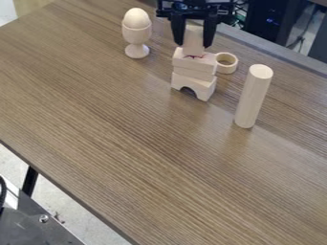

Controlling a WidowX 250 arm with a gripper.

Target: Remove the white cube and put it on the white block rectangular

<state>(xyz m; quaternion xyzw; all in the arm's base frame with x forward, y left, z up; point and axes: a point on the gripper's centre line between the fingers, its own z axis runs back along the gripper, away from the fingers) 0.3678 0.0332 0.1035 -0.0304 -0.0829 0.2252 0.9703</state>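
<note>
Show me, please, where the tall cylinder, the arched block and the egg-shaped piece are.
Tall cylinder (254,97): camera view, middle of its side.
Arched block (202,89): camera view, face right of the arch.
Egg-shaped piece (136,18): camera view, middle.

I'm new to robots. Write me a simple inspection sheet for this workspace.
Surface: wood-grain table; spills, nothing seen
Job's things: white block upright above stacked blocks, arch block lowest
Clutter: egg in cup, ring beside stack, cylinder upright
Gripper: at the white block, above the stack
Cables: some behind the table's far edge
Surroundings: dark equipment behind, pale floor
</note>
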